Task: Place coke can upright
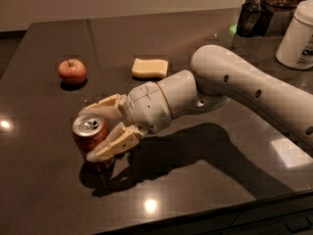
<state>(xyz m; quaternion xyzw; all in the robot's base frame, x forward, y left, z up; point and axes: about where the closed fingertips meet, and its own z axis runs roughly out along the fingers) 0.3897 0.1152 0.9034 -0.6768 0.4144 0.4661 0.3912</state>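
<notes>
The coke can (92,140) is red with a silver pull-tab top. It stands nearly upright on the dark table (205,180), at the front left, its base on or just above the surface. My gripper (93,132) reaches in from the right on a white arm (244,87). Its two cream fingers (113,142) sit on either side of the can, opening. The can's lower part is partly hidden by the near finger.
A red apple (72,71) sits at the back left. A yellow sponge (150,67) lies behind the arm. A white canister (298,35) and a dark cup (252,19) stand at the back right. The table's front edge (195,219) runs close below.
</notes>
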